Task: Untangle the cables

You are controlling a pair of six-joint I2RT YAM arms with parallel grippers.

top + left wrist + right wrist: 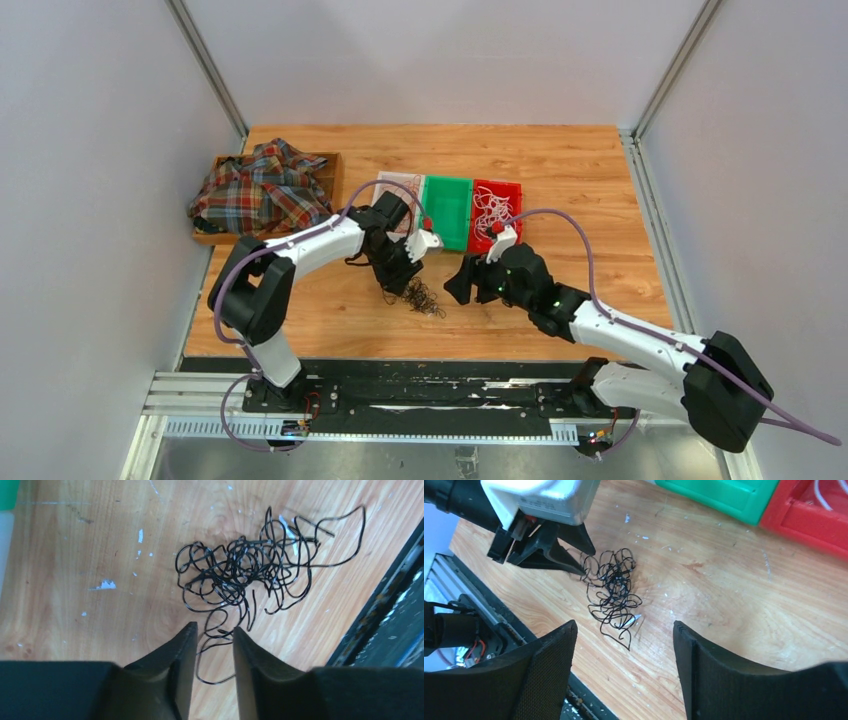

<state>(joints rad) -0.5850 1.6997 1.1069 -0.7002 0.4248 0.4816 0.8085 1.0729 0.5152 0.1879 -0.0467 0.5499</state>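
Black glossy cables (245,570), one curly knotted heap; left fingers (175,665) narrowly apart, right fingers (549,670) wide and empty.

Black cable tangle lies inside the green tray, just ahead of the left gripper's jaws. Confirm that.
Not quite. The black cable tangle lies on the bare wooden table, not inside the green tray. The top external view shows the tray standing apart from it. The tangle is indeed just ahead of the jaws of the left gripper.
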